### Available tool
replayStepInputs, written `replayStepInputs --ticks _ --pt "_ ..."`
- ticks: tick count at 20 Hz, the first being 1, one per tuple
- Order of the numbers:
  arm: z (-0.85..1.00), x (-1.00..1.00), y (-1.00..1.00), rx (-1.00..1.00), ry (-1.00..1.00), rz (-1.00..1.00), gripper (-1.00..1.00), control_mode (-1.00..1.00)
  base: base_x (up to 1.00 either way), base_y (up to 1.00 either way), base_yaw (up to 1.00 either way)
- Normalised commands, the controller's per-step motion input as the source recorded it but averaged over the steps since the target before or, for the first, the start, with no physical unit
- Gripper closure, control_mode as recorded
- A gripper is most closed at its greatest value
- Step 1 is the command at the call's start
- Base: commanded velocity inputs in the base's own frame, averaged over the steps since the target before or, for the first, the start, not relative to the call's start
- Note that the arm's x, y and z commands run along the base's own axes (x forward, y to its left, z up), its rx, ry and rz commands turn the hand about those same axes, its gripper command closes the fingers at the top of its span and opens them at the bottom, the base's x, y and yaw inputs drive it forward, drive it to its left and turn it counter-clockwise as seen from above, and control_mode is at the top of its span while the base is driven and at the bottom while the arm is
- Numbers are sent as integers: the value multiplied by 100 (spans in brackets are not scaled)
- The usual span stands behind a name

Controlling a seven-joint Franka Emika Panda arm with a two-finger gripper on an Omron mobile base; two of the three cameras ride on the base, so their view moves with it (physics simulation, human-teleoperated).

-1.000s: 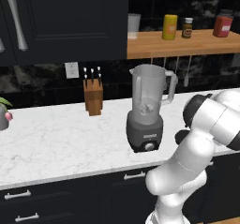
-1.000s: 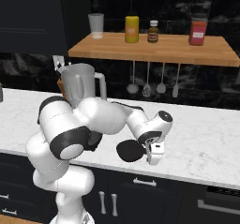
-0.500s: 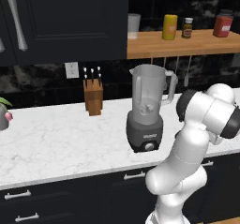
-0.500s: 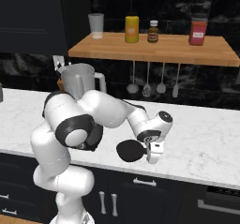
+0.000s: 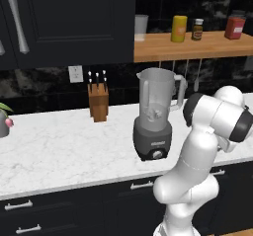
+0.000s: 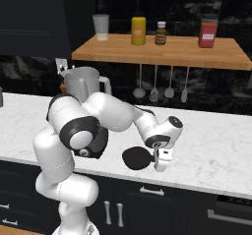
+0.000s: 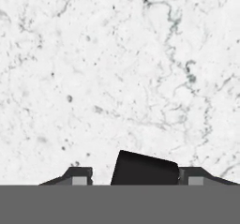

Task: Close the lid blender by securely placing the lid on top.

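The lid (image 6: 136, 159), a flat black disc, lies on the white marble counter (image 6: 216, 145) near its front edge. My gripper (image 6: 161, 166) points down at the lid's right edge. In the hand view the gripper (image 7: 138, 175) is open close above the marble, and a dark piece of the lid (image 7: 144, 168) sits between the two fingertips, nearer the right one. The blender (image 5: 156, 112), a clear grey jar on a dark base with a front knob, stands open-topped to the left. The blender jar (image 6: 83, 81) rises behind my arm's shoulder.
A wooden knife block (image 5: 98, 101) stands at the wall left of the blender. A wooden shelf (image 6: 157, 49) with jars and a cup hangs above the counter, and utensils (image 6: 155, 84) hang below it. A potted plant (image 5: 4, 119) sits at the far left.
The arm's elbow and upper links have swung and risen. The hand has stayed beside the lid, and the lid has not moved.
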Motion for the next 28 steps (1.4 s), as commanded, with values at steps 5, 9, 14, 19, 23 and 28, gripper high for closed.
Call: replayStepInputs --ticks 5,9,14,19,23,28 --pt "-5 0 19 0 0 0 100 -100 0 0 0" --pt "3 -2 25 1 0 0 100 -100 0 0 0" --pt "46 -33 13 4 -1 -1 100 -100 0 0 0" --pt "95 -43 0 12 -1 0 100 -100 0 0 0" --pt "100 -29 0 13 0 0 100 -100 0 0 0" --pt "100 -48 0 15 0 -3 100 -100 0 0 0"
